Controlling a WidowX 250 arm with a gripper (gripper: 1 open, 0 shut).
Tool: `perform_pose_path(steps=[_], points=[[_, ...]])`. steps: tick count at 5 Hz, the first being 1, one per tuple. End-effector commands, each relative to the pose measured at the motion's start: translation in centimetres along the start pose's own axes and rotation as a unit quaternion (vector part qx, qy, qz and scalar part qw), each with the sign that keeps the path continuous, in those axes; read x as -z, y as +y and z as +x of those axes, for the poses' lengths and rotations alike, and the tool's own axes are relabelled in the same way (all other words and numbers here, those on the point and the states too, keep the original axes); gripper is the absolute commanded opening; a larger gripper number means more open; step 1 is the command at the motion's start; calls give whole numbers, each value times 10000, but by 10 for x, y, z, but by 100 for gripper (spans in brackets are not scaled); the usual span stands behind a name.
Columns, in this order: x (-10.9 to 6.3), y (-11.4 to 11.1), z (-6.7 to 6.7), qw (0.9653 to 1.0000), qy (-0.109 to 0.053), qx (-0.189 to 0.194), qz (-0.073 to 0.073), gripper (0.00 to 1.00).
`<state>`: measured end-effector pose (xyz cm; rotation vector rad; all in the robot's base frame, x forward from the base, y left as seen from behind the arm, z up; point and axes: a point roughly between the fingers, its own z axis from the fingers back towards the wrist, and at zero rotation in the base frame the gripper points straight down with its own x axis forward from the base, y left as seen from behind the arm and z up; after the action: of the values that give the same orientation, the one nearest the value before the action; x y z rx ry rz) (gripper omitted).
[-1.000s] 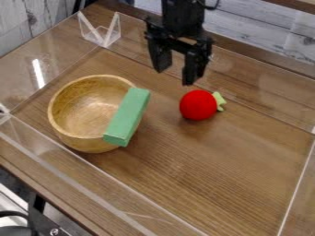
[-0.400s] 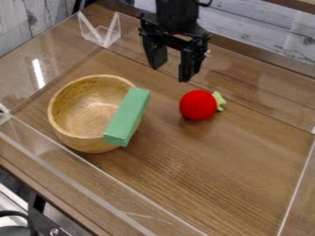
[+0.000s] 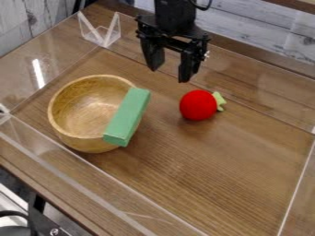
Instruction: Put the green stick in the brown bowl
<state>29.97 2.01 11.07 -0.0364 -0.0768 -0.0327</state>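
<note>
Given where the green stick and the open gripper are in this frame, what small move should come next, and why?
Probably none beyond backing away. The green stick already leans on the right rim of the brown bowl, its upper end jutting past the rim, its lower end outside the wall. The gripper hangs open and empty behind the red fruit. If full seating is required, nudging the stick inward would be the move.

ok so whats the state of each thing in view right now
gripper: open, empty, pointing down, above the table behind the fruit
green stick: lying tilted across the bowl's right rim, one end up on the rim, not flat inside
brown bowl: upright on the table, nothing on its floor
red fruit: resting on the table right of the bowl, apart from it
</note>
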Motion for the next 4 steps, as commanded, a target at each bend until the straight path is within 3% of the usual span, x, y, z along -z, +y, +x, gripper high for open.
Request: perform_pose_path(steps=[1, 2, 3, 4], points=[[-16, 9, 7, 9995, -314, -54, 80, 100], [-14, 9, 8, 9993, -300, -169, 110, 100], [-12, 6, 10, 9993, -252, -255, 108, 0], [-12, 1, 12, 9996, -187, -202, 90, 100]])
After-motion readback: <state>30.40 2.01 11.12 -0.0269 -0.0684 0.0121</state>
